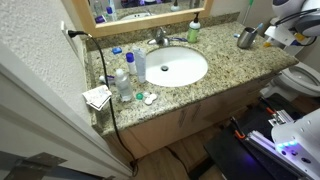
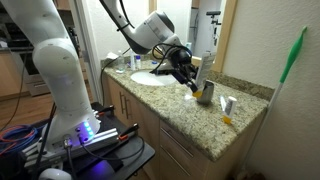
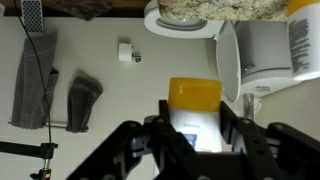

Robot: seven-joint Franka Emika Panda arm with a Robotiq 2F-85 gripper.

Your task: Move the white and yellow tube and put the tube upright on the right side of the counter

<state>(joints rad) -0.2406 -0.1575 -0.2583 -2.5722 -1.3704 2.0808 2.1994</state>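
The gripper [image 3: 195, 138] is found closed on the white and yellow tube [image 3: 195, 98]. In the wrist view the jaws are set narrowly against the white body, and the yellow end projects beyond the fingertips. In an exterior view the gripper [image 2: 188, 78] is seen tilted above the right end of the counter [image 2: 190, 118], towards the front edge. The tube's yellow end is lowermost there, just beside a metal cup [image 2: 205, 96]. A small white container [image 2: 228, 104] is noted nearer the right-hand corner.

The carrying step is judged to be in hand, and the setting-down is not yet done. For the next move, the tube is to be brought vertical and lowered onto bare granite clear of cup and container. It is to be released only once seated, as toppling is considered the risk.

Any print on the tube's body is blurred. Lines of print are seen on a white object [image 3: 300, 40] at the wrist view's right edge, but none can be read and no brand is identified
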